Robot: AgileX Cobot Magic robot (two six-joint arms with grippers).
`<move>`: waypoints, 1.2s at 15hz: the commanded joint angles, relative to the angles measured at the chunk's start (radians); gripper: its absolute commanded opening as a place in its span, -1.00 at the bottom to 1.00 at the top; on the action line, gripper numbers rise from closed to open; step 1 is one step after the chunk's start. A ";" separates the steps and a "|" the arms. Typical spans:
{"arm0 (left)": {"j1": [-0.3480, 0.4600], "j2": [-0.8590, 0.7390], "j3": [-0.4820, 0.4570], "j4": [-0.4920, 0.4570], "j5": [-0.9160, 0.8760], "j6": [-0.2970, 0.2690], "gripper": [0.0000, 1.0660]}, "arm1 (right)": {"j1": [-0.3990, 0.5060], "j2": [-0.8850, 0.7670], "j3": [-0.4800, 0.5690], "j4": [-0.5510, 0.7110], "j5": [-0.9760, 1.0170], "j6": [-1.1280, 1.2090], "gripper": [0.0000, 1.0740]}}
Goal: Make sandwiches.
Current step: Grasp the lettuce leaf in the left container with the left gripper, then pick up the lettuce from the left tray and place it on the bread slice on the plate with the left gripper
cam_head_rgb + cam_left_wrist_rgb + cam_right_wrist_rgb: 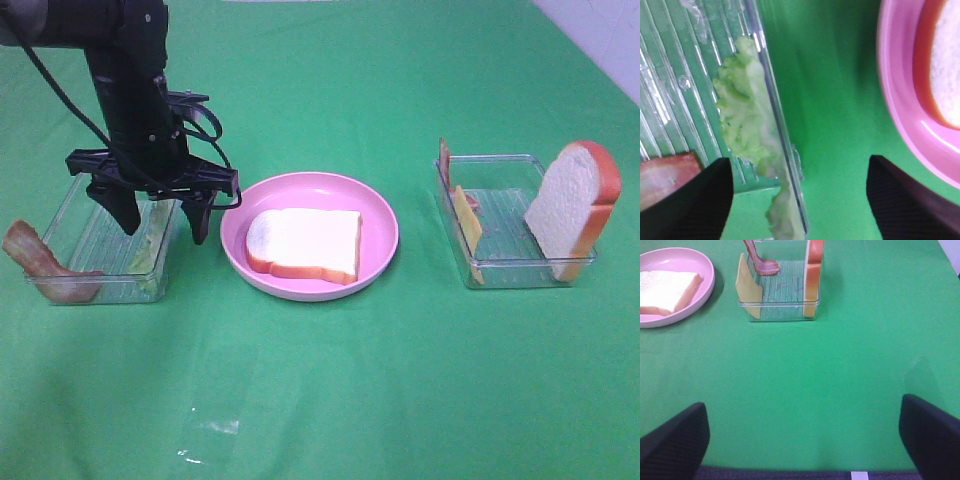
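Pale green lettuce [742, 115] leans against the right wall of the left tray [115, 286], and your spread left pincer [164, 235] straddles that wall, so closing might grab plastic too.

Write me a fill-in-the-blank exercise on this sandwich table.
1. The pink plate holds exactly ___ bread slice.
2. Lettuce lies in the tray under the ___ end effector.
3. The right tray holds cheese, bacon and a standing ___ slice.
Missing words: one; left; bread.
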 commanded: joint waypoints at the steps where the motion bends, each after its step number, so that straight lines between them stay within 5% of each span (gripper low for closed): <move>1: 0.003 0.001 0.007 -0.008 -0.018 -0.007 0.02 | -0.005 -0.025 0.002 0.003 -0.005 -0.001 0.83; 6: 0.003 0.001 0.007 -0.008 -0.020 -0.002 0.02 | -0.005 -0.025 0.002 0.003 -0.005 -0.001 0.83; 10: 0.003 0.001 0.007 -0.008 -0.019 -0.013 -1.00 | -0.005 -0.025 0.002 0.003 -0.005 -0.001 0.83; 18: 0.003 -0.076 0.006 -0.001 0.011 -0.005 -1.00 | -0.005 -0.025 0.002 0.003 -0.005 -0.001 0.83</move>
